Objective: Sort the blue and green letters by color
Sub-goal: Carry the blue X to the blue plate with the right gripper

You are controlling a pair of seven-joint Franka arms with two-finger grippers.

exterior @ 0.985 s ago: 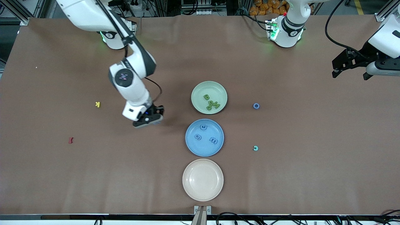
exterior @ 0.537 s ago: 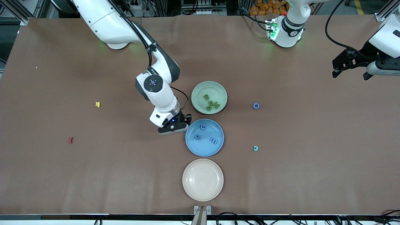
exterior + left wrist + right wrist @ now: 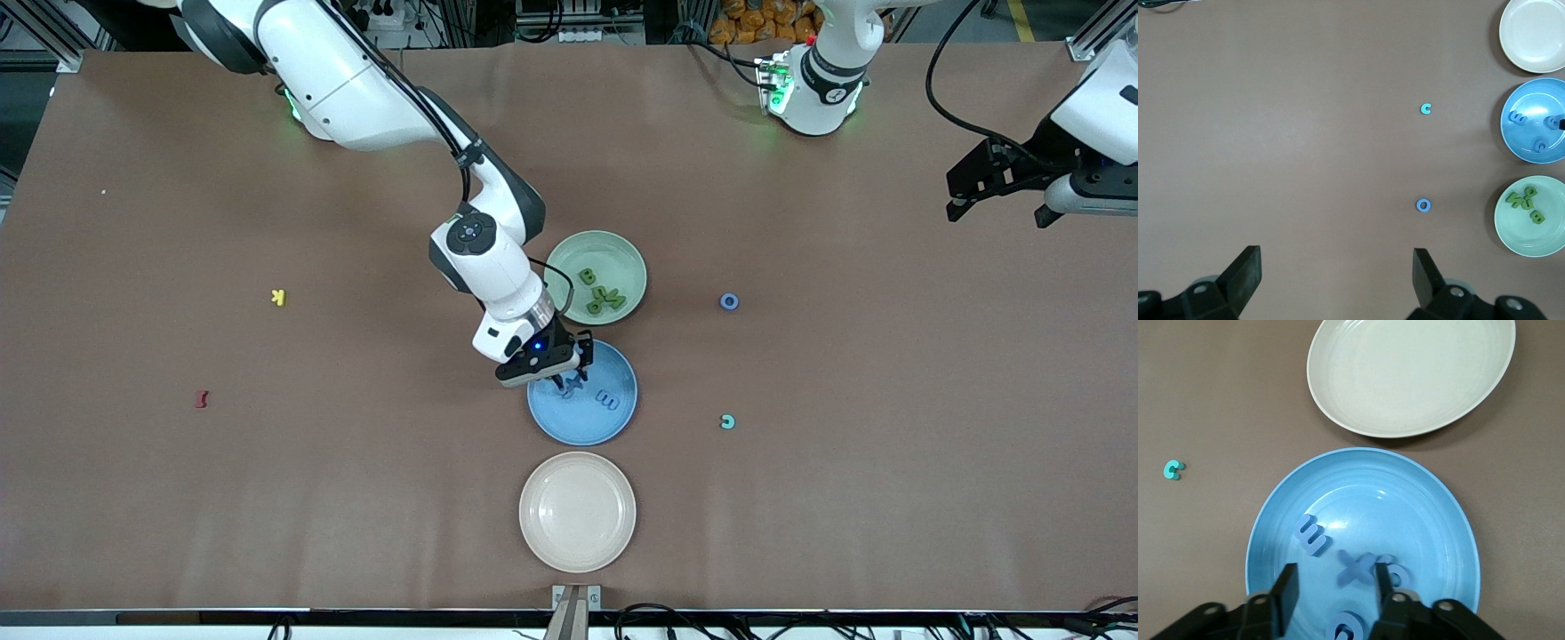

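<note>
My right gripper [image 3: 566, 380] hangs open over the blue plate [image 3: 587, 425]. A blue x [image 3: 1355, 568] is just leaving the spread fingers above the plate, which holds a blue E [image 3: 1311, 535] and two more blue letters [image 3: 1395, 572]. Several green letters [image 3: 605, 296] lie in the green plate [image 3: 569, 256]. A blue o [image 3: 729, 301] and a teal-blue c [image 3: 727, 421] lie on the table toward the left arm's end. My left gripper [image 3: 994, 215] waits open, high over that end; its view shows the o [image 3: 1423, 205] and c [image 3: 1425, 109].
An empty cream plate [image 3: 578, 511] stands nearer the front camera than the blue plate. A yellow K [image 3: 278, 297] and a dark red letter [image 3: 202, 399] lie toward the right arm's end. The three plates stand in one row mid-table.
My right arm has swung from near the right arm's end to over the blue plate, and the blue x is only now leaving the fingers. The left arm has not moved.
</note>
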